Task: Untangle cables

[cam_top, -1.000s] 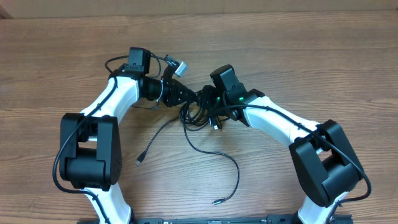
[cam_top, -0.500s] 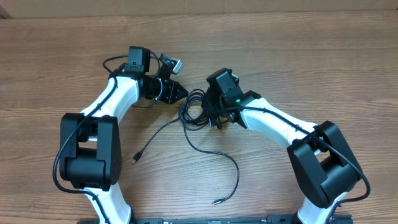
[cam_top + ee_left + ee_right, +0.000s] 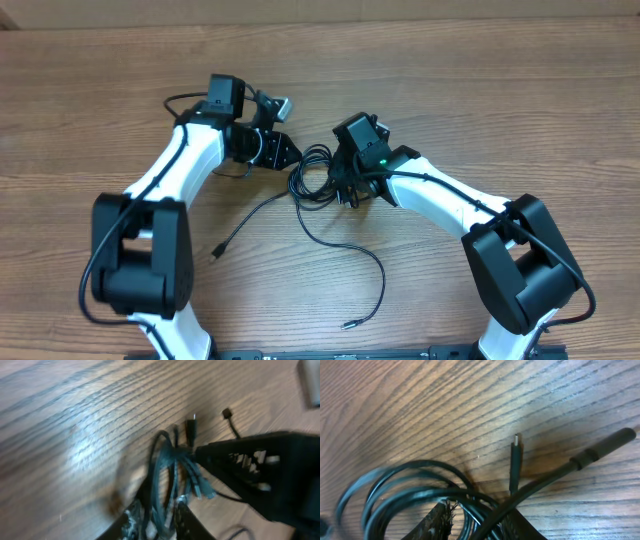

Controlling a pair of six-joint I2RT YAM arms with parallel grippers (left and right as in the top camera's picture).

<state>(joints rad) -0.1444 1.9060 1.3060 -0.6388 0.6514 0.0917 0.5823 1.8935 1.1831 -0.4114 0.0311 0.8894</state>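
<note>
The cables point(image 3: 315, 175) are thin black cords bunched in a tangle between my two grippers. One loose end point(image 3: 218, 254) trails toward the front left, and another point(image 3: 350, 323) runs to the front middle. My left gripper point(image 3: 290, 152) is at the tangle's left edge. In the left wrist view the left gripper point(image 3: 157, 512) is open, with strands of the cables point(image 3: 162, 470) running loosely between its fingers. My right gripper point(image 3: 343, 185) is on the tangle's right side. In the right wrist view the right gripper point(image 3: 480, 517) is partly open around looped cables point(image 3: 415, 485). A small plug point(image 3: 516, 452) lies just beyond.
The wooden table point(image 3: 520, 90) lies bare around the tangle. A thicker cord with a barrel-shaped end point(image 3: 600, 445) crosses the right wrist view. The right gripper's black body point(image 3: 265, 470) fills the right of the left wrist view, close to the left fingers.
My left gripper has pulled back a little to the left of the tangle and its jaws have parted. My right gripper has narrowed onto the bundle and shifted slightly right.
</note>
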